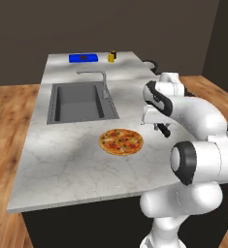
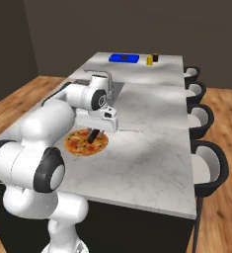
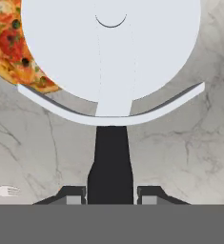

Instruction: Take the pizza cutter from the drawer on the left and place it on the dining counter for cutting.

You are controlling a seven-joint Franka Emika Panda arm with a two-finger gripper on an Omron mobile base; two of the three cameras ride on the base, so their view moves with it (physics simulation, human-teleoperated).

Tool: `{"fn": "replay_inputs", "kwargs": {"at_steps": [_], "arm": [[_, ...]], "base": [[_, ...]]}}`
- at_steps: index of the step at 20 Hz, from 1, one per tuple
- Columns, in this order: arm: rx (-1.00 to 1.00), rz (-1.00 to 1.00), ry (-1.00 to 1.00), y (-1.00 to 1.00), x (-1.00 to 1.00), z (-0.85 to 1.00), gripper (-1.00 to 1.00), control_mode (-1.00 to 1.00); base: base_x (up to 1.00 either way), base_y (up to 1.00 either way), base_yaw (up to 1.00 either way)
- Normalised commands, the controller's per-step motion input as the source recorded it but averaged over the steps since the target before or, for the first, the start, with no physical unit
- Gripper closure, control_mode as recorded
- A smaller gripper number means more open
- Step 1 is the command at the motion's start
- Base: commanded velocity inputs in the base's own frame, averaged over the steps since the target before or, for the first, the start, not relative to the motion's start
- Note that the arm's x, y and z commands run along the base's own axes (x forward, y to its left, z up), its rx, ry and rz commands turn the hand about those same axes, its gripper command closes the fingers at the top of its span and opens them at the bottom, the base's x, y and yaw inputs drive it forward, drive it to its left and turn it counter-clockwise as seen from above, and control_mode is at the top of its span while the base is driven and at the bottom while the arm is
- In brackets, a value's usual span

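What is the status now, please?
Gripper shut on black-handled, silver-wheeled pizza cutter. Cutter over grey-white marble dining counter, beside round pizza. Nothing blocking.

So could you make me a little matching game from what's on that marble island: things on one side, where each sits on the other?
Things:
1. pizza
2. pizza cutter
3. blue box
4. faucet

Places:
A. far end of the dining counter
B. held in the gripper
C. beside the sink
D. near end, by the arm

Pairs: 1-D, 2-B, 3-A, 4-C
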Motion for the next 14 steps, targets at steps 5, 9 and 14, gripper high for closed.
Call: {"fn": "replay_inputs", "kwargs": {"at_steps": [5, 9, 14], "arm": [[0.0, 0.0, 0.0, -0.39, 0.99, -0.52, 1.0, -1.0], [0.0, 0.0, 0.0, -0.42, 0.79, -0.81, 1.0, -1.0], [0.0, 0.0, 0.0, -0.2, 0.53, -0.94, 1.0, -1.0]], "base": [[0.0, 0.0, 0.0], [0.0, 0.0, 0.0], [0.0, 0.0, 0.0]]}}
